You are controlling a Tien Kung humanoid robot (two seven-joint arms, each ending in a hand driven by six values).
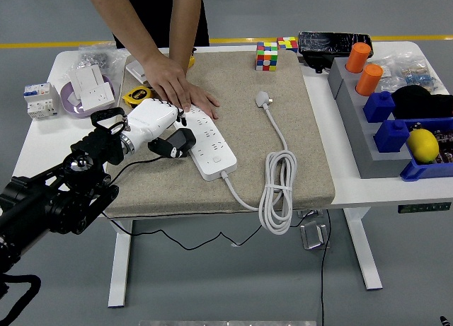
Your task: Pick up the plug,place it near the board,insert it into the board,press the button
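The robot's left hand [161, 128], left of the frame's centre, has its white back turned up and its dark fingers [177, 142] curled downward at the left edge of the white power strip [207, 143]; whether they hold anything there cannot be told. A person's hand [179, 87] lies flat on the strip's upper end, just above the robot's hand, pinning it to the beige mat [297, 170]. The strip's long axis runs from upper left to lower right. The white plug [262, 98] lies free on the mat, well to the right of the left hand and slightly higher, with its cable [277, 188] trailing down into a coil. No right hand is in view, and the left is already at the black plug by the strip's left edge.
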